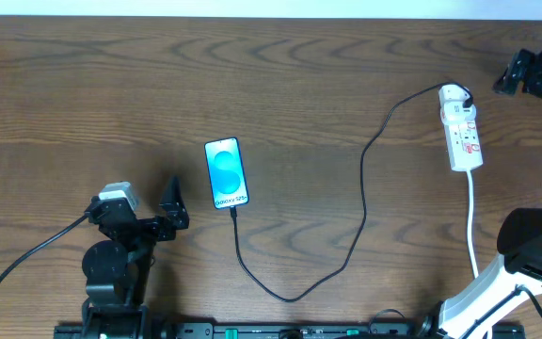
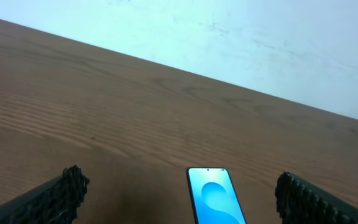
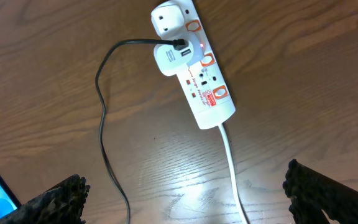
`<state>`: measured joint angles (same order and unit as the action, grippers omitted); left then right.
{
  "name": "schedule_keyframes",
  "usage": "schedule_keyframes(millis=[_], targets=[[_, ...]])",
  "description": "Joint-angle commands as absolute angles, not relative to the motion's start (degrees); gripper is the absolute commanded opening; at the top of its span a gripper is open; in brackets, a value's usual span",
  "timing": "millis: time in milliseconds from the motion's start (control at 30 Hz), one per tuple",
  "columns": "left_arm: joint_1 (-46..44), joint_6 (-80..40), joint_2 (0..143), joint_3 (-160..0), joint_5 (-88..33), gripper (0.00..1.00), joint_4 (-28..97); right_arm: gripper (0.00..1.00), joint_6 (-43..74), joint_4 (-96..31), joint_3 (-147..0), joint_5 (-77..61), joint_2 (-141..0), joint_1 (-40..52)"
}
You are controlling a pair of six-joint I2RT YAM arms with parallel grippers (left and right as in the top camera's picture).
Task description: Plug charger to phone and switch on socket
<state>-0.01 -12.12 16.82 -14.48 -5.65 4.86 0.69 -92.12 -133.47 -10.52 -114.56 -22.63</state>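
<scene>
left end effector [image 2: 180,186] open, right end effector [image 3: 185,183] open, phone [image 1: 226,173] lying near-to-far, charger [image 1: 362,193] at near end

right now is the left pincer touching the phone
Apart. The overhead view shows a strip of bare table between the open left pincer and the phone.

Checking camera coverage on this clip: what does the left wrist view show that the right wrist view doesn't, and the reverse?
Only the left wrist view: the white wall beyond the wooden table, and the left end effector, fingers spread wide.

Only the right wrist view: the socket, the charger plugged into it, the strip's white cord, and the right end effector, also open.

Both: the phone with its blue screen lit (just a corner at the right wrist view's lower left), and the table.
</scene>
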Motion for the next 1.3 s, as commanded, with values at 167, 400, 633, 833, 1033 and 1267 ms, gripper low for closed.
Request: schedule_keyframes(millis=[167, 400, 633, 833, 1033, 1267], targets=[[0.2, -11.7, 14.9, -13.8, -5.5, 0.99, 4.3, 0.99, 1.2, -92.2, -134.5, -10.8, -113.8, -22.4], [0.2, -11.7, 5.1, -9.9, -5.5, 0.99, 3.9, 0.99, 1.2, -92.2, -134.5, -10.8, -113.8, -22.4], [0.2, -13.8, 0.2, -3.9, -5.5, 0.99, 0.8, 0.99, 1.2, -92.2, -134.5, -10.8, -113.8, -22.4], [0.2, -14.5, 0.1, -1.5, -5.5, 0.99, -2.5, 0.99, 1.2, -92.2, -134.5, -10.8, -113.8, -22.4], [0.2, -14.4, 0.1, -0.2, -5.3, 0.99, -4.1, 0.99, 1.3, -92.2, -134.5, -10.8, -113.8, -22.4], [0.2, -14.0, 0.1, -0.2, -5.3, 0.99, 1.8, 0.99, 1.2, -92.2, -134.5, -10.8, -113.8, -22.4]])
